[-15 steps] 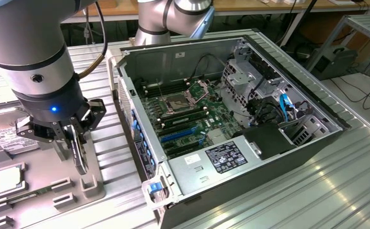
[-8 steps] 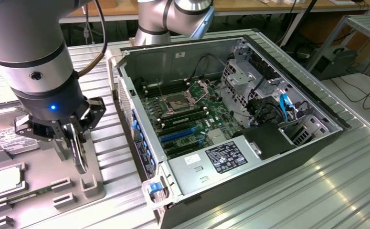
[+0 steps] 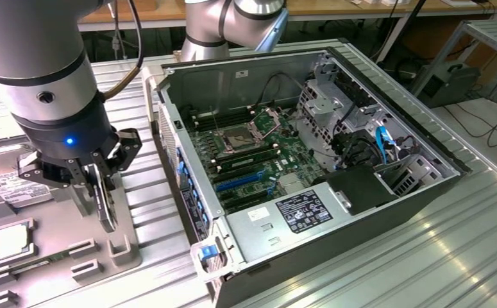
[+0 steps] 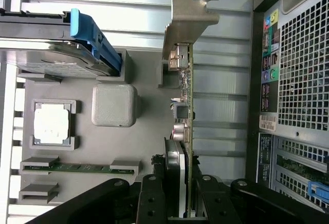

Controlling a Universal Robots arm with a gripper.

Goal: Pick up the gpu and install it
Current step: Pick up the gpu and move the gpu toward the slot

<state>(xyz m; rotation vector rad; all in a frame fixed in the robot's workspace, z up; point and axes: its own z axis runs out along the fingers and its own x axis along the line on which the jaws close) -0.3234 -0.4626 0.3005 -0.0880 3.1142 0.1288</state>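
Pickup done: gripper [image 4: 181, 203] closed narrowly on thin black gpu card with silvery bracket [image 4: 187, 29], beside grey plastic parts tray [image 4: 149, 131]; seating in open black computer case [image 3: 222, 83] not yet done.

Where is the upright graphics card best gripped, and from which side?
Pinch its two flat faces, away from the metal bracket, coming down from above: the graphics card stands on edge, thin side up. The gripper clasps it so.
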